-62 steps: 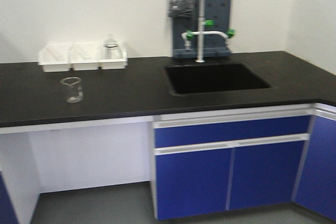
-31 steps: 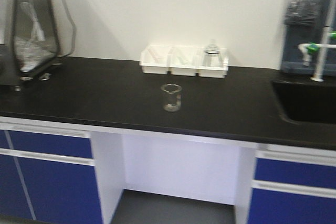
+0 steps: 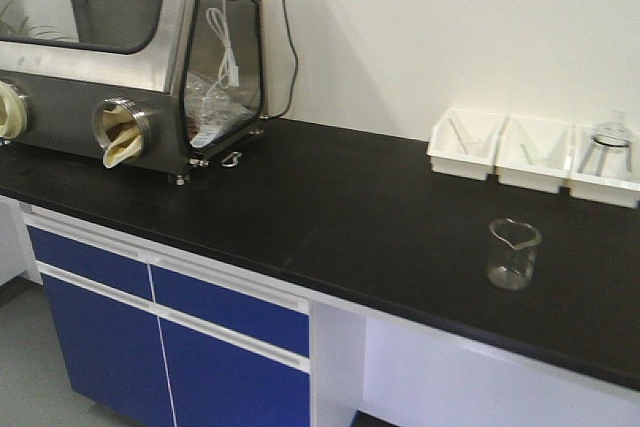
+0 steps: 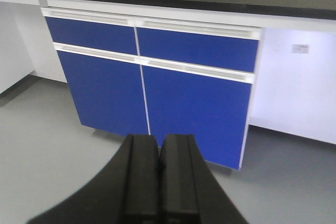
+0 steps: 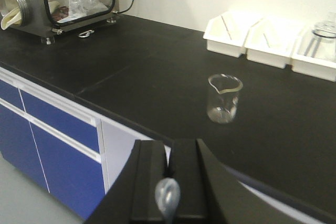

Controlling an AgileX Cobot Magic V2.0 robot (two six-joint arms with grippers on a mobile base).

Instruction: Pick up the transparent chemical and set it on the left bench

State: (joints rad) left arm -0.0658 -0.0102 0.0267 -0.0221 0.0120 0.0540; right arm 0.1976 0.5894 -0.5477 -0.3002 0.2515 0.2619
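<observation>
Between fingers of right gripper: transparent chemical, jaws narrow, pinching it, pale bulb protruding. Judged light, soft-walled, slippery; hold stem, not bulb. Left gripper closed, empty. Left bench ahead.

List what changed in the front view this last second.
The view swung left along the benchtop: the sink and tap slid out on the right, the glass beaker and three white bins shifted right, and a steel glovebox came in at left. The beaker stands in front of the bins as before.

even, bright indoor light; soft focus, mild glare on the benchtop.
</observation>
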